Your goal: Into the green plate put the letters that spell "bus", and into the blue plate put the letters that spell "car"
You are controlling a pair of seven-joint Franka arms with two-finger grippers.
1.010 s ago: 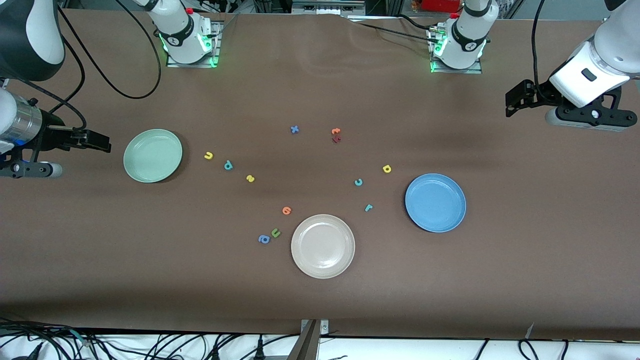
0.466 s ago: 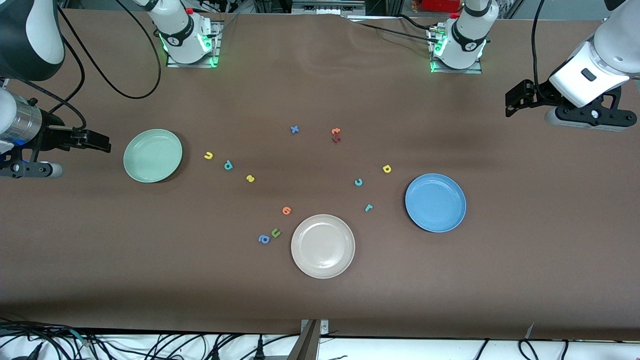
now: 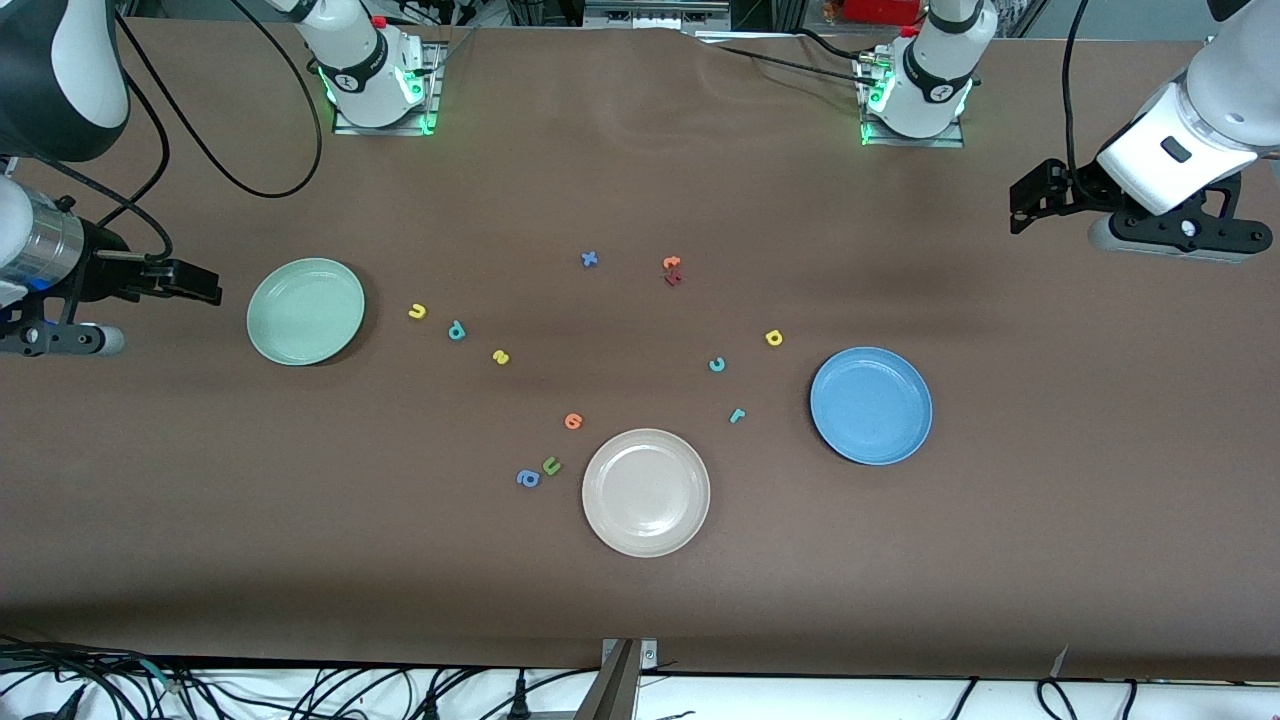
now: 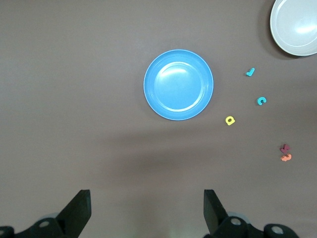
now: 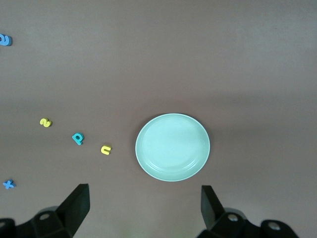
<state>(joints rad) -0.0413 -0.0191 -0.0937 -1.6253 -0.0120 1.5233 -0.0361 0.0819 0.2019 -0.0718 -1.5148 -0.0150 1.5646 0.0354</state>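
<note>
The green plate lies empty toward the right arm's end of the table. Beside it lie the yellow u, teal b and yellow s. The blue plate is empty toward the left arm's end. Near it are the yellow a, teal c and teal r. My right gripper hangs open by the green plate. My left gripper hangs open over bare table.
A beige plate sits nearest the front camera, mid-table. An orange letter, a green u and a blue a lie beside it. A blue x and an orange and a dark red letter lie nearer the bases.
</note>
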